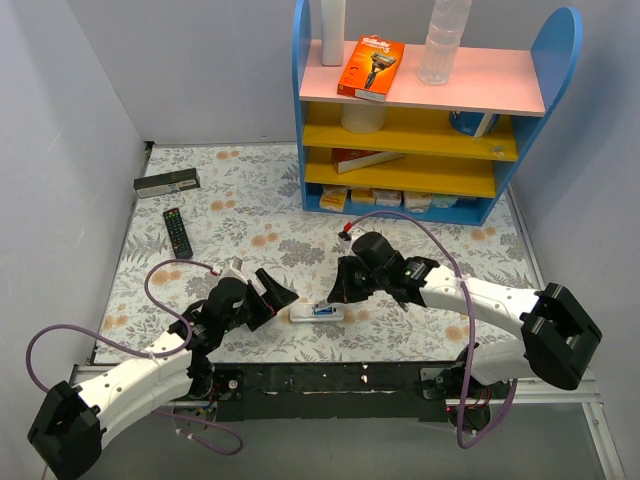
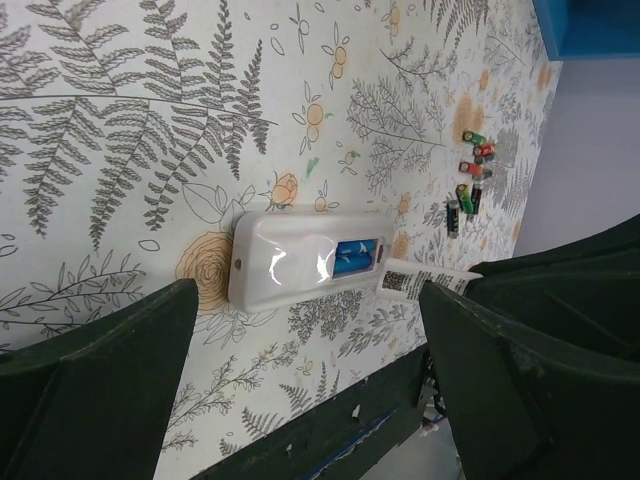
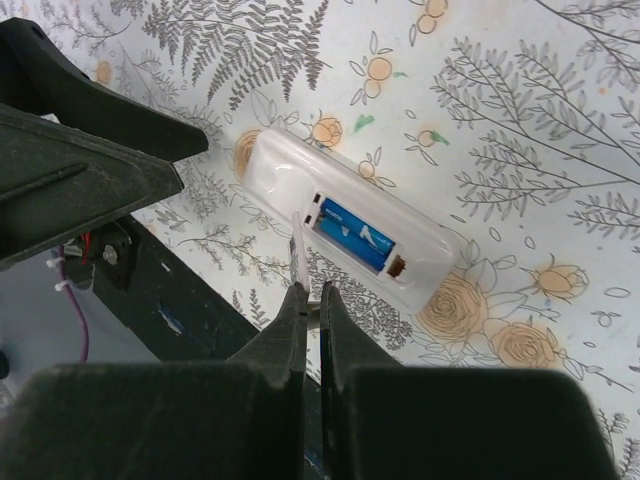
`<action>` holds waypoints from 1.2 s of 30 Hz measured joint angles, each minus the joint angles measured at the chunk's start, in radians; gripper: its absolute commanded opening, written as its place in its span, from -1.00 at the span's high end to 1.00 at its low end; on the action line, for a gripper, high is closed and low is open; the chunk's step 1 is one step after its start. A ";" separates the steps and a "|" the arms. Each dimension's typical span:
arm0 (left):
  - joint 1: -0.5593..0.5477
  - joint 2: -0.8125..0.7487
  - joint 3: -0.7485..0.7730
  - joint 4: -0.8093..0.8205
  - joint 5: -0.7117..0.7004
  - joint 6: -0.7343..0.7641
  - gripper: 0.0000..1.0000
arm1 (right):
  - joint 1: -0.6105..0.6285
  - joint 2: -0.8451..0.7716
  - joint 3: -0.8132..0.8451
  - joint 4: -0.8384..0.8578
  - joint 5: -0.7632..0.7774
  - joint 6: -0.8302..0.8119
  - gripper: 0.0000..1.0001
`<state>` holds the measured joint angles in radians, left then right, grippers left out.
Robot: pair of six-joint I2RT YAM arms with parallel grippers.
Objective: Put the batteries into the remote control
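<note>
The white remote control (image 1: 316, 313) lies back up near the table's front edge. Its battery bay is uncovered, with blue cells (image 3: 357, 235) in it. It also shows in the left wrist view (image 2: 290, 265). My right gripper (image 3: 313, 295) is shut on the thin white back cover (image 3: 302, 248), held on edge just beside the bay. In the top view the right gripper (image 1: 343, 290) hangs over the remote's right end. My left gripper (image 1: 280, 298) is open and empty, just left of the remote. Several spare batteries (image 2: 470, 180) lie in a cluster beyond the remote.
A black remote with coloured buttons (image 1: 178, 232) and a long dark flat box (image 1: 167, 182) lie at the far left. A blue shelf unit (image 1: 430, 110) stands at the back. The black front rail (image 1: 330, 378) runs just below the remote.
</note>
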<state>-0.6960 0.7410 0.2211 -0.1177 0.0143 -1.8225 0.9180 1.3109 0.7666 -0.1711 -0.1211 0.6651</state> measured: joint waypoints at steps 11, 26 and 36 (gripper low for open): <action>0.000 -0.052 -0.019 -0.088 -0.040 0.011 -0.93 | 0.000 0.071 0.030 -0.007 -0.039 0.058 0.97; 0.000 -0.049 -0.018 -0.103 -0.038 0.039 -0.96 | 0.000 0.089 0.030 0.008 -0.002 0.129 0.97; 0.000 -0.036 -0.008 -0.110 -0.040 0.053 -0.96 | 0.000 0.121 0.029 0.016 0.002 0.144 0.97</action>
<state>-0.6960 0.7052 0.2127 -0.2279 -0.0257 -1.7691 0.9184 1.4322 0.7956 -0.1547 -0.1188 0.8089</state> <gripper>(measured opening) 0.981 0.045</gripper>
